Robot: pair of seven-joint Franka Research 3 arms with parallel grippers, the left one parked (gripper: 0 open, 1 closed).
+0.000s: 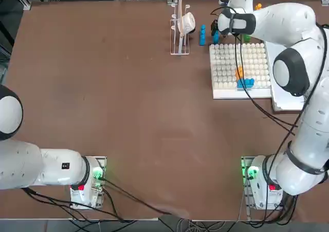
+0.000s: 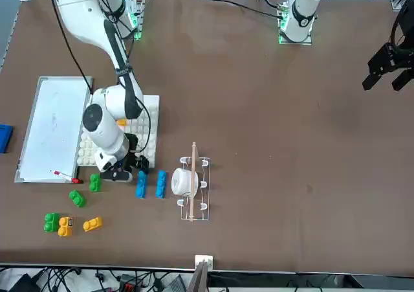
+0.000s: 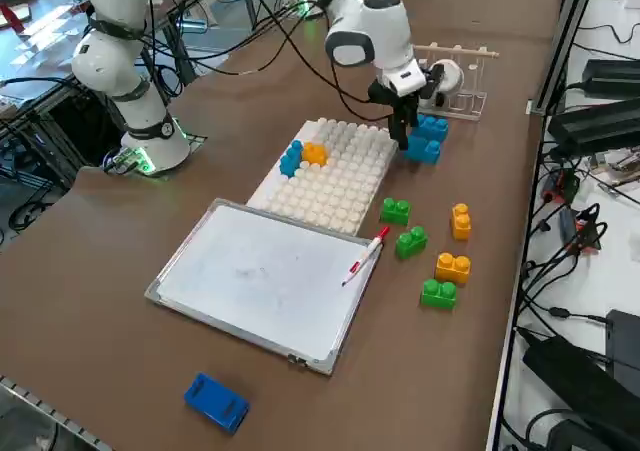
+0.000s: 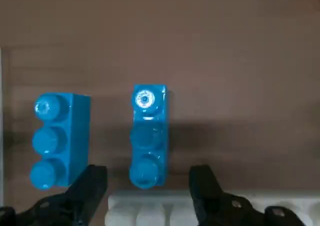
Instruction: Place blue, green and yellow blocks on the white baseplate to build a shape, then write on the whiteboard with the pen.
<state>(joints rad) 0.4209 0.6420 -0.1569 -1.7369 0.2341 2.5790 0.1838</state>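
Holding nothing

Right gripper [image 4: 145, 178] points down, jaws spread wide.

brown table [image 3: 120, 271], whiteboard [image 3: 262, 276], baseplate [image 3: 340, 186], blocks [image 3: 452, 267]
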